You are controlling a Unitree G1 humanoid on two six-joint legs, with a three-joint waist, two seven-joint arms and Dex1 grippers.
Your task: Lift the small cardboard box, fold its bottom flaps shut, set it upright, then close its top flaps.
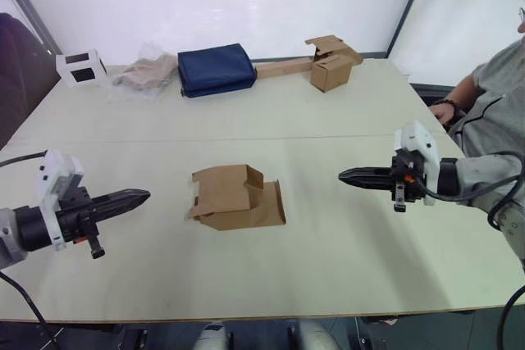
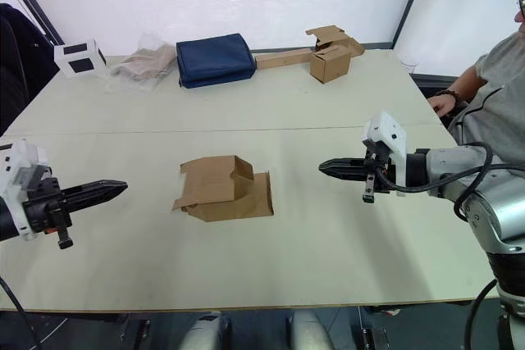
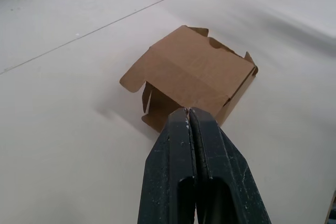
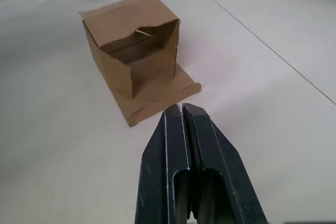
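Jaws: both pairs pressed closed on nothing; left gripper [image 1: 135, 197] and right gripper [image 1: 354, 175] are held level above the desk [image 1: 344, 112], tips aimed inward.
Head views: the small cardboard box [image 1: 236, 197] lies on its side on the desk between the grippers, well apart from each. Open ends are turned toward the two arms. One flap [image 1: 277, 201] lies flat on the desk on the right-arm side.
Far edge: a second brown box [image 1: 330, 71] on a long cardboard strip, a navy bag [image 1: 216, 69], and a person [image 1: 492, 104] seated at the right; none is to be touched.
Left wrist view: left fingers [image 3: 178, 166] are seen shut, pointing at the box's top wall, short flaps [image 3: 137, 80] splayed at the near end.
Right wrist view: right fingers [image 4: 202, 166] are seen shut, facing the open, empty interior [image 4: 144, 61].
Step in hand: the grasp, judged not yet begun.
Doing it well: both jaws should be opened before approach. Opposite walls should be taken, not the loose flaps. Light corrugate is likely to slide or crush, so closure should be gentle.
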